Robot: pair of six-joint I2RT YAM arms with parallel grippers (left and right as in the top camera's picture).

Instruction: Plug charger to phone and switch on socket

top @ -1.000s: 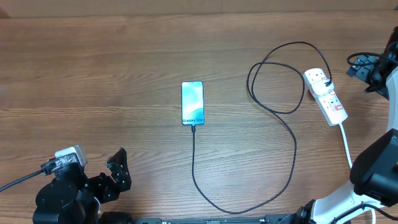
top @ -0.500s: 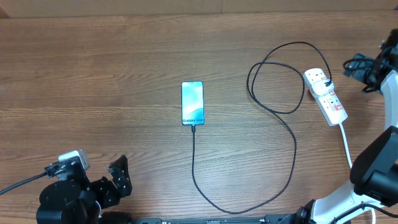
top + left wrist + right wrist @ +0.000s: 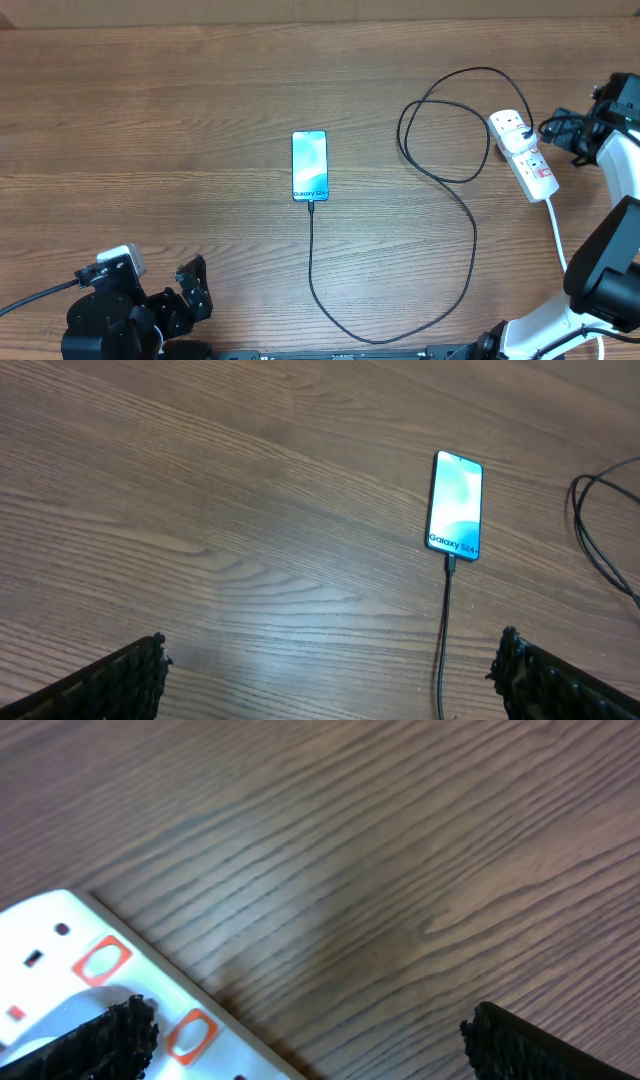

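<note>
Desk (image 3: 150, 120): left half and far strip are bare wood, open to passage.
Phone (image 3: 310, 165): lies flat at centre, free on both long sides and the far end. Its near end is taken by the charger cable (image 3: 472, 240).
Cable: runs toward the near edge, curves right, then loops up to the power strip (image 3: 523, 152), fencing the centre-right.
White cord (image 3: 556, 235): trails nearward along the right edge.
Right tool (image 3: 552, 132): jaws wide, just beside the strip.
Left tool (image 3: 192, 285): jaws wide, near-left corner, well apart from everything.
</note>
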